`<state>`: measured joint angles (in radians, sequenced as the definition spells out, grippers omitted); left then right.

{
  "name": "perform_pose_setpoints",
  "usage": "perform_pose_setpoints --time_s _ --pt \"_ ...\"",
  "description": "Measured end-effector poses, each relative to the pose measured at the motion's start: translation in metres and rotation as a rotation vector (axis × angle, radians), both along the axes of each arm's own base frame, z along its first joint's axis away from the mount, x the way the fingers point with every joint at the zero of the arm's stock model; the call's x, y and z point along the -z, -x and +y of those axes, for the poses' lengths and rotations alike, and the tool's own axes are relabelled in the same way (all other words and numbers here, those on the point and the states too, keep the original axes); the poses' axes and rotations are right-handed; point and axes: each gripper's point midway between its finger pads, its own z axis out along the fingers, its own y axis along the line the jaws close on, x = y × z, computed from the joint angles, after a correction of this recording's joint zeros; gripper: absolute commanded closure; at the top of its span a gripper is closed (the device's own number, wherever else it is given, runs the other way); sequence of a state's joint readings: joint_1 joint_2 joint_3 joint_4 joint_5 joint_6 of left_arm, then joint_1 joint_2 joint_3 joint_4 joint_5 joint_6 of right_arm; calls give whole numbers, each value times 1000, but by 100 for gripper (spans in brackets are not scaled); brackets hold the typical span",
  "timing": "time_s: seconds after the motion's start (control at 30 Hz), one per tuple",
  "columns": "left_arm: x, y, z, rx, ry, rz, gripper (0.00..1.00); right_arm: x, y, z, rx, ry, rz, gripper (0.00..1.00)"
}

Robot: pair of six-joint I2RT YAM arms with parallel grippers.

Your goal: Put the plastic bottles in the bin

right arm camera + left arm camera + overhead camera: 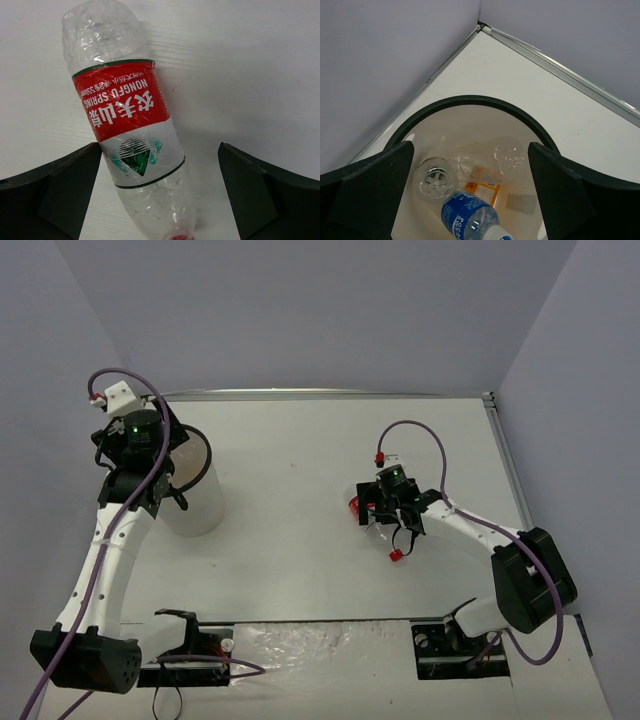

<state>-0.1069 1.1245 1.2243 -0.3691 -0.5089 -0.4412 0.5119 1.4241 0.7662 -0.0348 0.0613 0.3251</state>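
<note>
Overhead view: my left gripper (148,436) hangs over the bin (200,510), which stands on the bench (290,450) at the left of the frame, close to the side wall. In the left wrist view this gripper (470,195) has its fingers (370,190) wide apart with nothing between them, and I look at a slant past the black rim of the bin (470,100). Inside lie a blue-labelled bottle (470,217) at the lower centre, a clear bottle (436,180) seen end-on to its left, and a further clear bottle (502,157) above, over something orange that I cannot identify.

Right of centre in the overhead view, my right gripper (385,518) is low over the red-labelled bottle (378,532). In the right wrist view the gripper (160,192) is spread, and the bottle (127,110) lies flat on the bench between its fingers (260,190), cap towards the lower edge, unclamped.
</note>
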Motion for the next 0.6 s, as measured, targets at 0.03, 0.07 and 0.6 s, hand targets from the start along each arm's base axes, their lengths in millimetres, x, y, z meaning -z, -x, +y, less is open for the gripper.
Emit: perform_pose_setpoints --time_s 0.03,0.07,0.6 --pt "-3 1 -1 10 5 -8 3 3 1 1 -5 -2 11 1" --pt "-6 3 -4 24 11 -19 3 7 3 2 -10 -1 24 2" --pt "-17 -6 -120 615 301 -154 3 -6 17 22 -135 -20 9 63"
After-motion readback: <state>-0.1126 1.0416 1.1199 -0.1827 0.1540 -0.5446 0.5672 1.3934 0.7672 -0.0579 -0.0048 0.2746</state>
